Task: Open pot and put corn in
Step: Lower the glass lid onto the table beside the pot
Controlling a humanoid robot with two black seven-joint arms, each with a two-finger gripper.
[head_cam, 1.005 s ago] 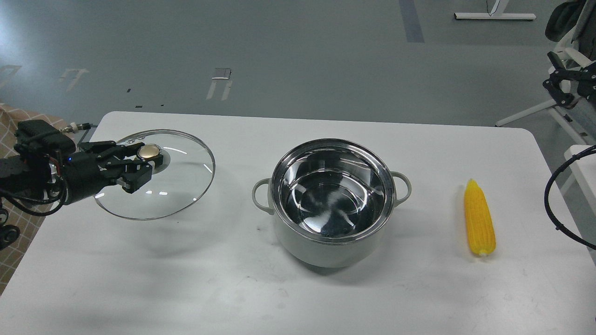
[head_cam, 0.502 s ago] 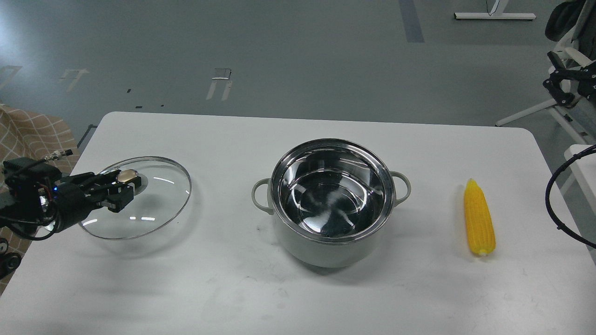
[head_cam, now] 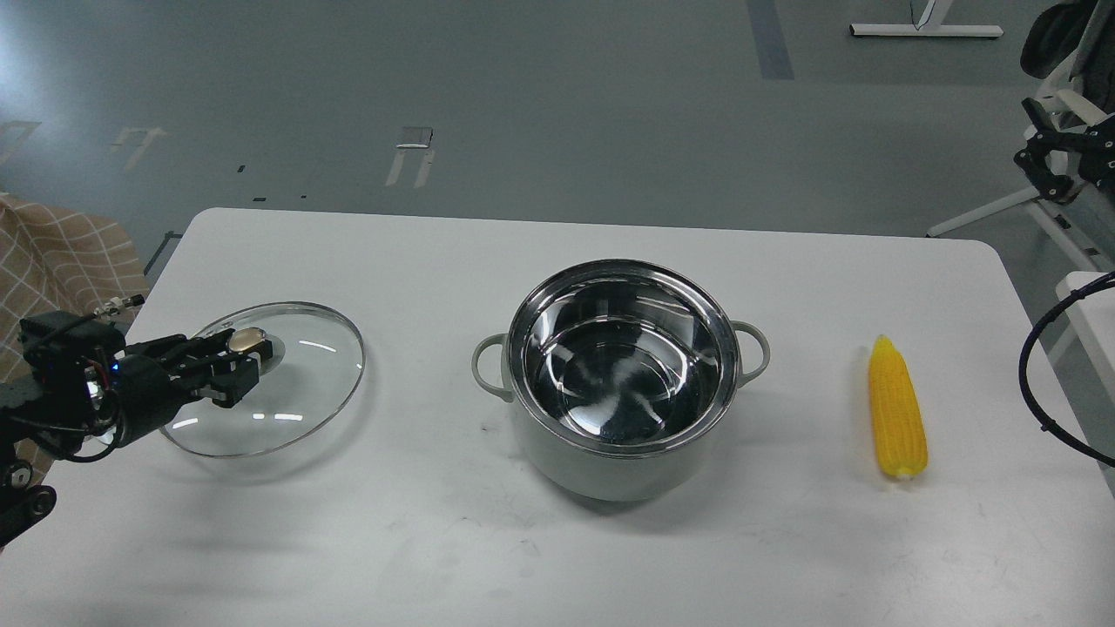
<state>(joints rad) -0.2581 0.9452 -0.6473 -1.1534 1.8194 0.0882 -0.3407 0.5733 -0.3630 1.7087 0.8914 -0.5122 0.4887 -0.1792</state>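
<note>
The pale grey-green pot (head_cam: 620,453) stands open in the middle of the table, its shiny steel inside empty. The yellow corn (head_cam: 897,407) lies on the table to the right of the pot, pointed end away from me. My left gripper (head_cam: 239,355) is shut on the gold knob of the round glass lid (head_cam: 287,392) at the left of the table, low over or on the surface. My right gripper (head_cam: 1035,144) shows small and dark at the far right edge, away from the table. I cannot tell its fingers apart.
The white table (head_cam: 557,540) has rounded corners. A checked cloth (head_cam: 61,252) is off its left edge. A black cable (head_cam: 1037,383) loops at the right edge beside the corn. White frame legs (head_cam: 984,209) stand on the floor at the back right.
My left gripper has carried the glass lid left and down towards the table, then a little to the right. The pot and the corn have not moved.
</note>
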